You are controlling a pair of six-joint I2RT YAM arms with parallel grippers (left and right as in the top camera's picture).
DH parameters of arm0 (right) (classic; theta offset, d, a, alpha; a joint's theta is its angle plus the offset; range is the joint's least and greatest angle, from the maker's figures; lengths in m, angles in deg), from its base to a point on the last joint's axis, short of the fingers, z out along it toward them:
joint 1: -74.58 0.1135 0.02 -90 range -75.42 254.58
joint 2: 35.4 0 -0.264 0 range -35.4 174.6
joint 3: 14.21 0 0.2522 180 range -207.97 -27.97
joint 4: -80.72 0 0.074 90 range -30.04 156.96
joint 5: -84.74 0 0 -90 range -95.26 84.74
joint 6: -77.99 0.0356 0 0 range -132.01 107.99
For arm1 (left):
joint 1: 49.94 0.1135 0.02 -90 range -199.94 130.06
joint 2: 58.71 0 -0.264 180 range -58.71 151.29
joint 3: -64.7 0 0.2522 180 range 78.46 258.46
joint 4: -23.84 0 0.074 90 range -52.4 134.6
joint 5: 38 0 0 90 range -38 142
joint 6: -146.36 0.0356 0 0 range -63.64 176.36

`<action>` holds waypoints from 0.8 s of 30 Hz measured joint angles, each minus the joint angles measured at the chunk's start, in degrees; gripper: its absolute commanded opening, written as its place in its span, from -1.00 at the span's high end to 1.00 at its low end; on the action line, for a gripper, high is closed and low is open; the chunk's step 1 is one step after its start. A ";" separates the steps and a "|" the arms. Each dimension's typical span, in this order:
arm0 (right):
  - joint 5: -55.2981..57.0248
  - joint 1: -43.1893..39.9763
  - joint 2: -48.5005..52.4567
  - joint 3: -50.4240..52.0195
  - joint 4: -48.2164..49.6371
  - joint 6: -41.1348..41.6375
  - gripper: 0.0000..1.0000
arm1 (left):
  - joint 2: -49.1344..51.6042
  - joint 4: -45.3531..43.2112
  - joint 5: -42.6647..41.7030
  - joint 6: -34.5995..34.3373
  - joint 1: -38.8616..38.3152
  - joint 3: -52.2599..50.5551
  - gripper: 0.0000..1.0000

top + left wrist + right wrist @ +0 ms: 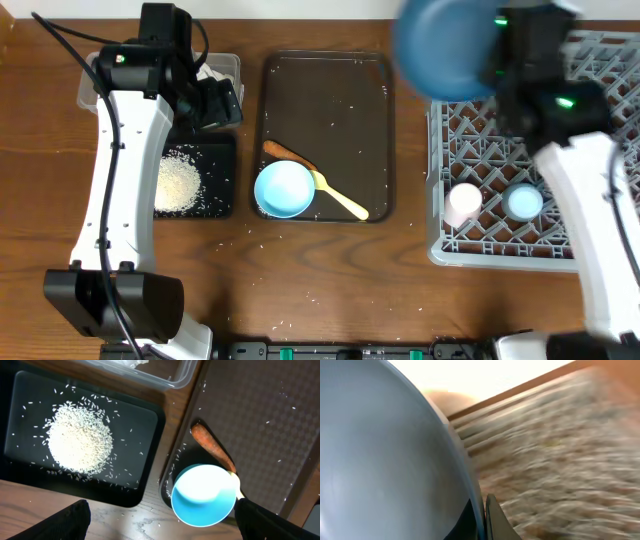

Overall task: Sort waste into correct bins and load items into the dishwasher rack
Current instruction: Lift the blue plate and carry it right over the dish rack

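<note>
My right gripper (497, 62) is shut on the rim of the large dark blue plate (443, 48), held high by the left edge of the grey dishwasher rack (600, 50); the plate (385, 460) fills the blurred right wrist view, pinched between my fingers (484, 515). The rack holds the pink-white cup (463, 203) and the light blue cup (523, 202). The light blue bowl (284, 188) (204, 494), pale yellow spoon (340, 200) and orange stick (288, 154) (212, 445) lie on the brown tray. My left gripper (160, 520) is open above the black tray (222, 150) with its rice pile (80, 440).
The clear tub (228, 68) (165, 372) sits behind the black tray, partly under my left arm. The dark brown serving tray (330, 90) lies in the middle. Loose rice grains are scattered on the wooden table (330, 280) and trays.
</note>
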 measured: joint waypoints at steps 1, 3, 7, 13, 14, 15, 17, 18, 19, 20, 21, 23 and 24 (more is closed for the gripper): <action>4.39 -0.96 -0.94 0.00 -1.25 0.00 0.98 | 0.00 0.00 0.00 -0.02 0.00 0.00 -0.89; 14.25 -3.54 -2.23 0.02 -2.47 -0.15 0.97 | 0.00 0.00 -0.02 0.00 0.00 0.00 -0.90; 26.69 -9.18 -2.29 0.09 0.66 -1.09 0.98 | 0.00 -0.02 0.00 -0.02 0.00 0.00 -0.90; 33.33 -15.65 1.03 0.04 19.12 -16.31 0.98 | 0.00 0.02 0.02 -0.02 0.00 0.00 -0.91; 33.59 -16.55 2.16 0.02 22.10 -20.22 0.98 | 0.00 0.00 0.00 -0.02 0.00 0.00 -0.91; 33.46 -17.14 3.28 0.02 24.61 -23.67 0.97 | 0.00 0.00 0.02 0.00 -0.02 0.00 -0.91; 31.58 -19.04 6.12 -0.04 28.30 -31.34 0.98 | 0.00 0.00 0.02 -0.02 -0.02 0.00 -0.91; 29.86 -20.11 7.85 -0.04 28.98 -35.65 0.98 | 0.00 -0.02 0.02 -0.02 0.00 0.00 -0.91; 28.17 -20.98 9.22 -0.04 29.33 -38.99 0.98 | 0.00 0.00 -0.02 -0.02 0.00 0.00 -0.91; 26.14 -21.97 10.80 -0.02 29.49 -42.49 0.98 | 0.00 0.00 -0.02 -0.02 0.00 0.00 -0.91; 24.59 -22.80 12.09 -0.02 29.51 -45.29 0.98 | 0.00 0.00 0.00 0.00 0.00 0.00 -0.91; 21.11 -24.68 14.93 0.02 29.53 -51.34 0.97 | 0.00 -0.02 0.00 0.00 0.00 0.00 -0.92; 19.67 -25.46 16.28 0.09 29.77 -54.12 0.97 | 0.00 0.00 0.00 -0.02 0.00 0.00 -0.92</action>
